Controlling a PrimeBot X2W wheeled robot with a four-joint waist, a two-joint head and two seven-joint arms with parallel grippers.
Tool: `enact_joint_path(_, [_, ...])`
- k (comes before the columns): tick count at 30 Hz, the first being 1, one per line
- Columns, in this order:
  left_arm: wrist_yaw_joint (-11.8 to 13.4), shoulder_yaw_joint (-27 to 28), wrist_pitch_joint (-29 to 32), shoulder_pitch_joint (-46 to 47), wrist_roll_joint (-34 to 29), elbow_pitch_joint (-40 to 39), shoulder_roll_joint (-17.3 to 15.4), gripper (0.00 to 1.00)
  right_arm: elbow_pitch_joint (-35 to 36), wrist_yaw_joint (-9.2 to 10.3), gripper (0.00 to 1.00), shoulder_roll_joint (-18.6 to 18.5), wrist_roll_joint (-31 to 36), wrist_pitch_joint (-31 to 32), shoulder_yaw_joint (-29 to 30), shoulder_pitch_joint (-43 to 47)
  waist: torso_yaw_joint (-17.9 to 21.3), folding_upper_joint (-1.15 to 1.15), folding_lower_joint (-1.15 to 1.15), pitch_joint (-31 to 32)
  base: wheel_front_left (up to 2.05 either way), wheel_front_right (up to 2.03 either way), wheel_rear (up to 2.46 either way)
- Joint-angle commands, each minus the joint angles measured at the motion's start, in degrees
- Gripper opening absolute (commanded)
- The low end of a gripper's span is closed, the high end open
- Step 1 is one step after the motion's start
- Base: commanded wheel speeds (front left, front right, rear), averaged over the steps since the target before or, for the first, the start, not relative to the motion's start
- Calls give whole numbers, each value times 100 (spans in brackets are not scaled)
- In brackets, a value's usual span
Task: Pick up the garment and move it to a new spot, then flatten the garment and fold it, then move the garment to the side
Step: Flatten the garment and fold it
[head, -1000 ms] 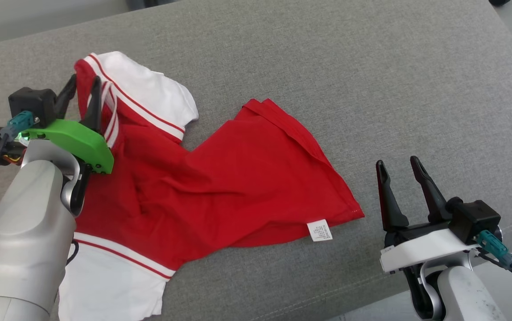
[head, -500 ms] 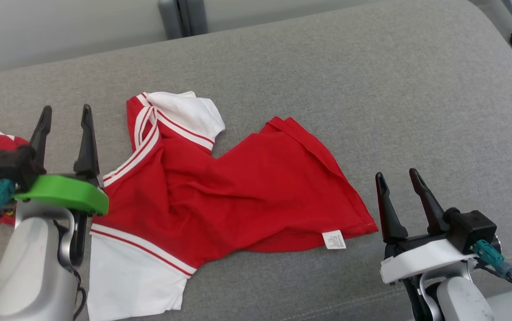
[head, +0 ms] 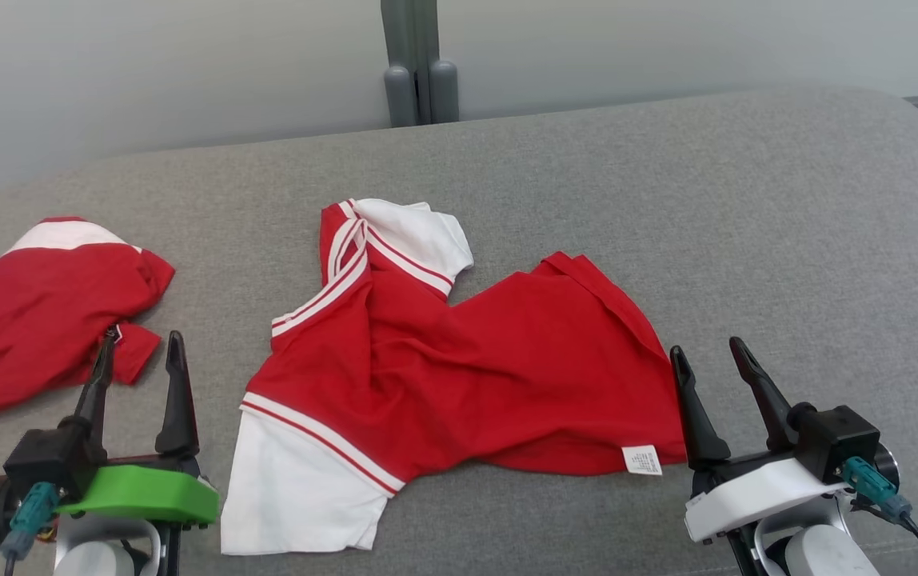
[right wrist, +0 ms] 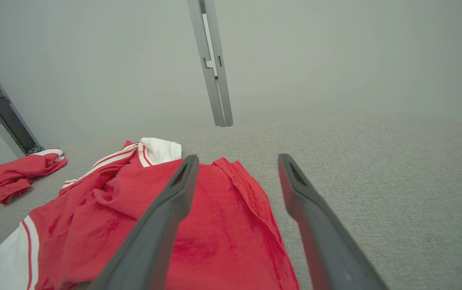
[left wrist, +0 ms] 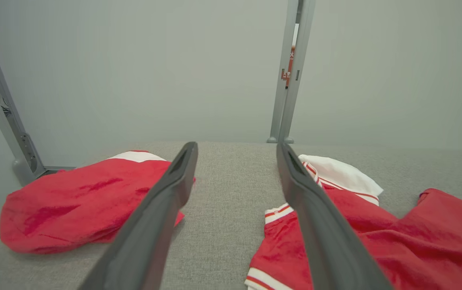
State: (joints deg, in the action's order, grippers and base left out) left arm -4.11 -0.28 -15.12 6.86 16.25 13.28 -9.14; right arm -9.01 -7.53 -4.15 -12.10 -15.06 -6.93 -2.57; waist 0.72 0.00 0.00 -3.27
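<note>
A grey padded surface runs under a pale wall, and a grey post stands behind the garment. Well to the garment's left lies a second red piece, bunched up and apart from it (perhaps set aside, though I cannot tell). Just left of the garment, at the near edge, stands the left gripper; its two dark fingers are spread wide with nothing between them, so it looks free to come in for a fresh grip. The garment itself, a red shirt with white striped sleeves, lies in the middle of the surface. It is rumpled; one white sleeve lies flat at its near left, and the other is folded over at its far side. I judge it set down in its spot but not yet flattened. At the garment's near right corner, by the white label, stands the right gripper, likewise wide open and holding nothing; one gripper on each side seems well placed for drawing the cloth out flat.
</note>
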Motion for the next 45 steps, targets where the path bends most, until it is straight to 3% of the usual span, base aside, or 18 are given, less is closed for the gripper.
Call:
enact_joint_path(1, [-13,62,-2,-164,-100,-87,42,100,-18,8,100,-32,38,-17,-12,72,-157,0,0,185,0,0,0])
enact_joint_path(11, [-53,213,-3,-771,-363,-288,236,100,-46,8,100,-131,15,-17,16,257,-223,0,0,351,0,0,0])
enact_joint_path(45, [-236,484,-3,-843,-548,-113,403,100,-88,8,100,-94,53,-17,111,377,-180,0,0,397,0,0,0])
